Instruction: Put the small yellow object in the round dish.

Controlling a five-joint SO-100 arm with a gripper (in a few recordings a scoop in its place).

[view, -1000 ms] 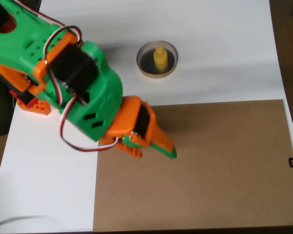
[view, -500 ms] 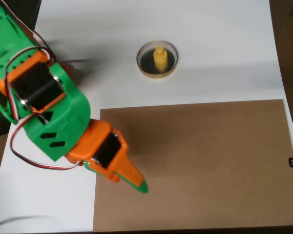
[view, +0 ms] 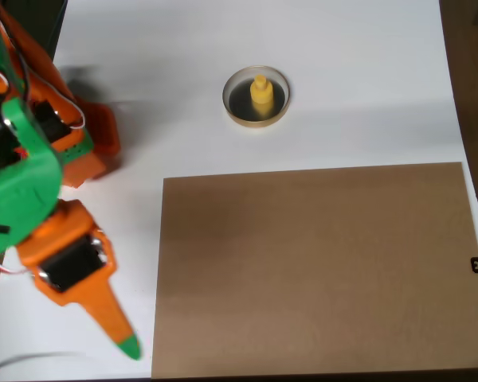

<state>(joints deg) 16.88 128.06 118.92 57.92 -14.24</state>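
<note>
The small yellow object (view: 260,95) stands upright inside the round dish (view: 256,96) on the white bench (view: 358,95). My end effector (view: 121,338) hangs well apart from the dish, beyond the brown mat (view: 315,267), grasping nothing; I cannot tell whether it is clenched.

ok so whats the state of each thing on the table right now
small yellow object: upright inside the dish, knob up, nothing holding it
round dish: upright on the white surface, holding the yellow object
claw: at lower left, off the brown sheet, holding nothing; open or shut cannot be told
brown sheet: lying flat
</note>
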